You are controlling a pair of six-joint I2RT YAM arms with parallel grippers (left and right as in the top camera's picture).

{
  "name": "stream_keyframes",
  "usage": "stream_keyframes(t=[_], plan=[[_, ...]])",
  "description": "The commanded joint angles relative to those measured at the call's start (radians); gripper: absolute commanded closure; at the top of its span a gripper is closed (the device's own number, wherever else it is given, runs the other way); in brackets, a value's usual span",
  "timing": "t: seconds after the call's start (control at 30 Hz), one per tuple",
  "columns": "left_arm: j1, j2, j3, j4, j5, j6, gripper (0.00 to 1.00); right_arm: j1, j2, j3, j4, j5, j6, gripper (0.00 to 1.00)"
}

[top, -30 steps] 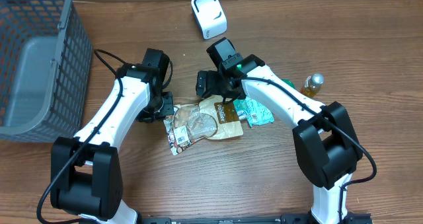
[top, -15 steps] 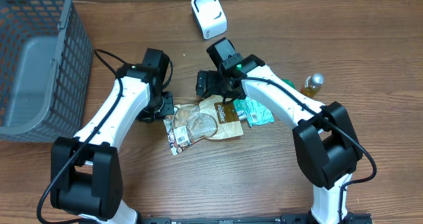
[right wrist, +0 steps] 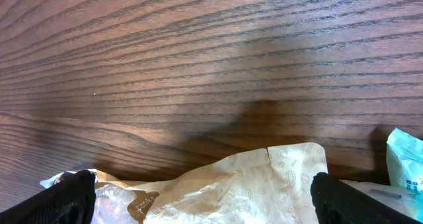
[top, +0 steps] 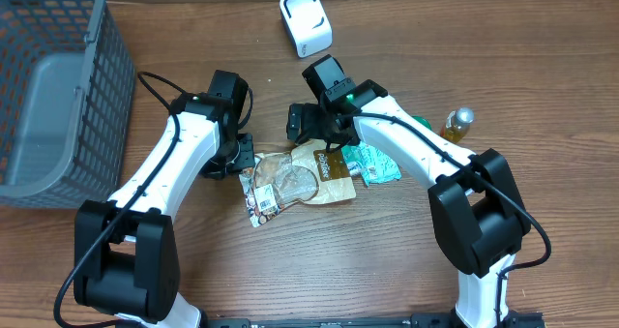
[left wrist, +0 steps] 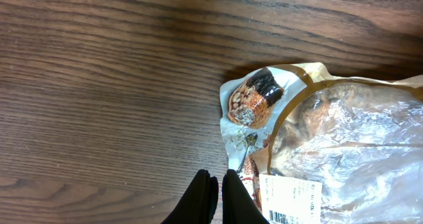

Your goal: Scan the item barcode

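A clear-windowed snack pouch (top: 295,180) lies flat on the wooden bench (top: 387,270) between the two arms. The left tool (left wrist: 217,184), fingers pressed together, sits at the pouch's left edge. The right tool (right wrist: 201,192), spread wide, hangs over its far edge.

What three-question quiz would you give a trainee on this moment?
1. True or false: the right hand has its fingers wide apart over the edge of the snack bag.
2. What stands near the right edge of the table? A) a bottle B) a cup C) a can
3. Fill in: the fingers of the left hand are ____ beside the bag's corner.

Key: 1 true; 2 A; 3 shut.
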State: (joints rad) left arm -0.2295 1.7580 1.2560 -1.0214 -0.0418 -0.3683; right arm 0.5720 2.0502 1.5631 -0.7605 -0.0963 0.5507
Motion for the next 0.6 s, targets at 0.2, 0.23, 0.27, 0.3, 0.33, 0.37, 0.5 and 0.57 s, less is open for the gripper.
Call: stream_keyframes(t=[0.2, 0.23, 0.27, 0.3, 0.33, 0.37, 0.5, 0.57], plan=[[-0.006, -0.013, -0.046, 0.026, -0.010, -0.022, 0.94, 0.003, -0.038, -0.005, 0.004, 0.009, 0.003, 0.00], [-0.006, -0.013, -0.048, 0.026, -0.010, -0.022, 0.93, 0.003, -0.038, -0.005, 0.004, 0.009, 0.003, 0.00], [-0.006, -0.013, -0.049, 0.026, -0.011, -0.021, 0.93, 0.003, -0.038, -0.005, 0.004, 0.009, 0.003, 0.00], [-0.006, -0.013, -0.049, 0.027, -0.010, -0.022, 0.94, 0.003, -0.038, -0.005, 0.004, 0.009, 0.003, 0.00], [-0.006, -0.013, -0.049, 0.027, -0.010, -0.022, 0.94, 0.003, -0.038, -0.005, 0.004, 0.009, 0.003, 0.00], [-0.006, -0.013, -0.049, 0.027, -0.010, -0.022, 0.94, 0.003, -0.038, -0.005, 0.004, 0.009, 0.003, 0.00], [-0.006, -0.013, -0.049, 0.026, -0.010, -0.022, 0.96, 0.003, -0.038, -0.005, 0.004, 0.009, 0.003, 0.00], [-0.006, -0.013, -0.049, 0.025, -0.010, -0.022, 0.96, 0.003, -0.038, -0.005, 0.004, 0.009, 0.003, 0.00]])
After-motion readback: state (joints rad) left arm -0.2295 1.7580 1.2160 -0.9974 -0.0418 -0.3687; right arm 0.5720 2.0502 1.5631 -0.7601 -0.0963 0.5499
